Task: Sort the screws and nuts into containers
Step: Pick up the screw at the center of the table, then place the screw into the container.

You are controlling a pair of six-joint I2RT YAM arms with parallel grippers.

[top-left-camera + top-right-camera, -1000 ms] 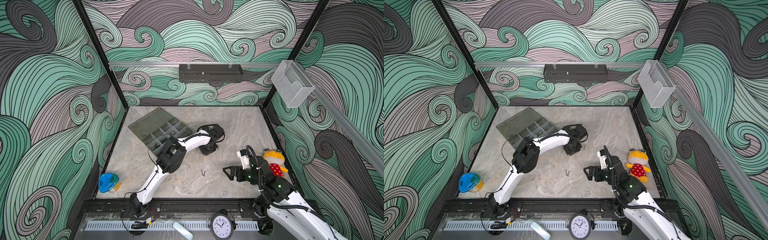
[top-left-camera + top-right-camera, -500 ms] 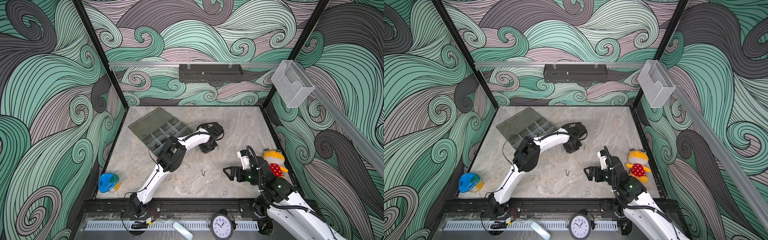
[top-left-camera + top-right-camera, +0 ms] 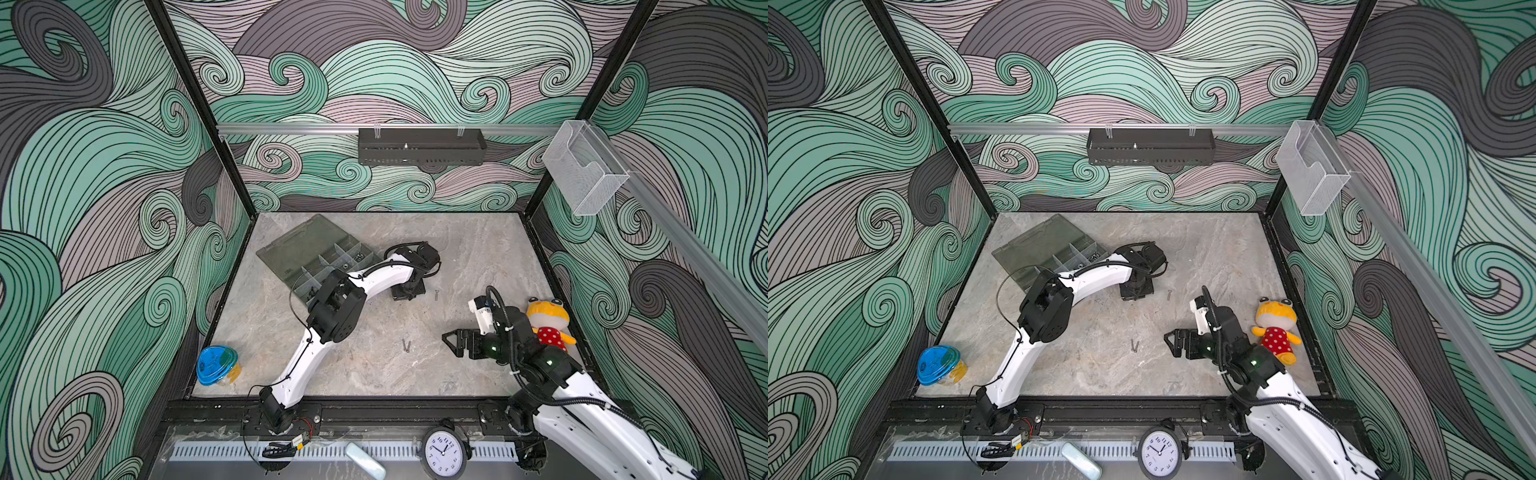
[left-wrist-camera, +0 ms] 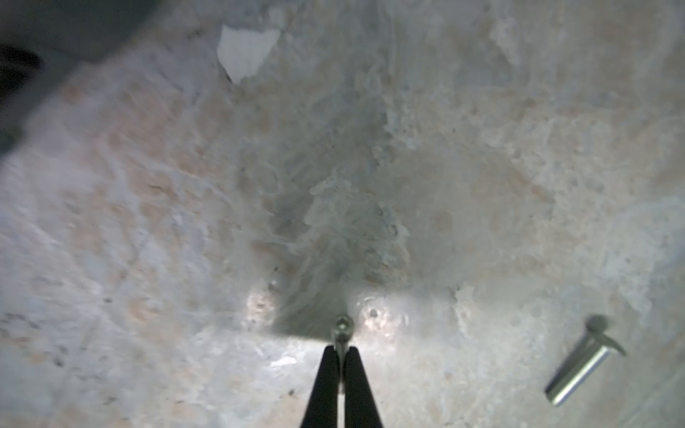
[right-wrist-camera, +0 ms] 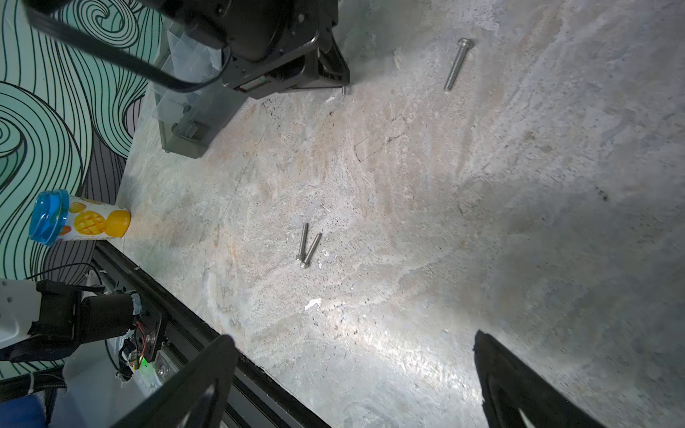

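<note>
Silver screw (image 4: 343, 328) pinched in the left gripper (image 4: 341, 347), down at the table (image 3: 478, 257).
Left jaws are narrow, closed on that screw's shaft; cannot tell if it is lifted off the surface. This gripper sits just beside the grey box (image 3: 299, 249) with dividers. 1 loose screw (image 4: 578, 370) lies near it. 2 more screws (image 5: 312, 249) lie in a V mid-table. Right gripper (image 5: 352, 337) stands wide, holding nothing, near a plush toy (image 3: 544, 316).

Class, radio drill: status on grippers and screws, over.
Left gripper shut on silver screw. Right gripper open. Lone screw, screw pair lie loose. Nothing blocking.
</note>
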